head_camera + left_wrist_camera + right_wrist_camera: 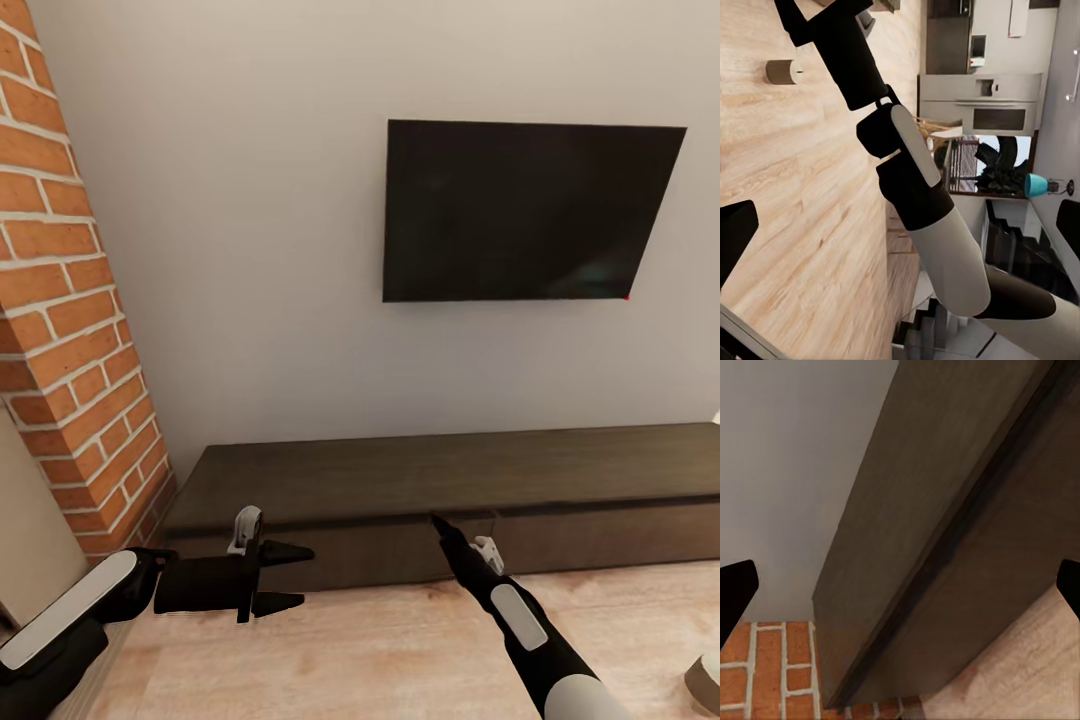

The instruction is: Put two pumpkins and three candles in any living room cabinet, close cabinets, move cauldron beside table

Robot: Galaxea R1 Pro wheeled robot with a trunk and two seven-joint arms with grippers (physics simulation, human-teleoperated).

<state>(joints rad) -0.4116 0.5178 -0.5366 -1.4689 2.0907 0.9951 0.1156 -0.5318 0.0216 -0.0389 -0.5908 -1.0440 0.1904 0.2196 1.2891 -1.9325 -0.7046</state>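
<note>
Two grippers, left (285,578) spread, right (437,521) unclear, face one closed cabinet (440,480), one candle (783,71) behind

Counted one cabinet (450,475) at six o'clock, one wall television (525,210) at one o'clock and one brick pillar (70,330) at nine o'clock. Tallied two grippers, the left gripper (303,576) at seven o'clock and the right gripper (440,524) at six. Found one candle (784,71) on the wood floor (810,187).
</note>
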